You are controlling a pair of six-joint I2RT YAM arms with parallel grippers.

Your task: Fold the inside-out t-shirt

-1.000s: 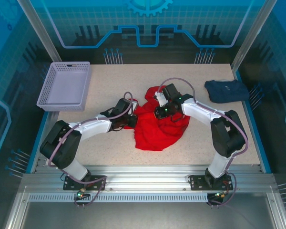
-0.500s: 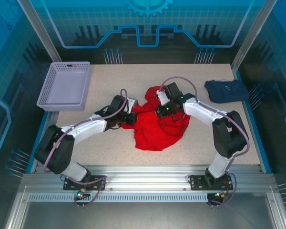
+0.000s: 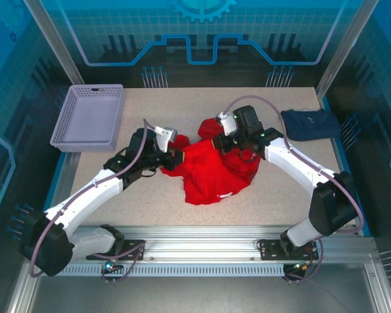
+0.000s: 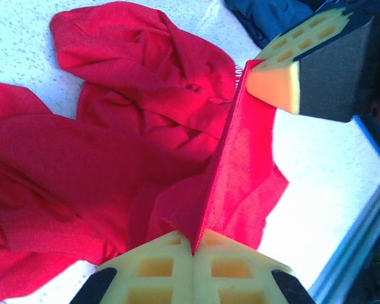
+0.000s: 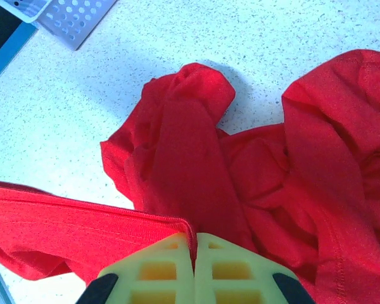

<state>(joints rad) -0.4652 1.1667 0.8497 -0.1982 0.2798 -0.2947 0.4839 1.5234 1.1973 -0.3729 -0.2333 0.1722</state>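
Top external view: the crumpled red inside-out t-shirt [image 3: 215,175] lies mid-way across the worktop [image 3: 150,205], a hem edge stretched between the left tool [image 3: 174,158] and right tool [image 3: 219,142], both clenched on it. Light, limp cloth likely sags; grip hems or seams.

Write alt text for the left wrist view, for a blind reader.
The left gripper, at bottom, and the right gripper, upper right, pinch an edge of the red t-shirt taut between them. The rest lies crumpled on the speckled table.

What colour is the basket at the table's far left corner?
The basket is pale lavender, perforated with small holes all over; it shows best in the top external view.
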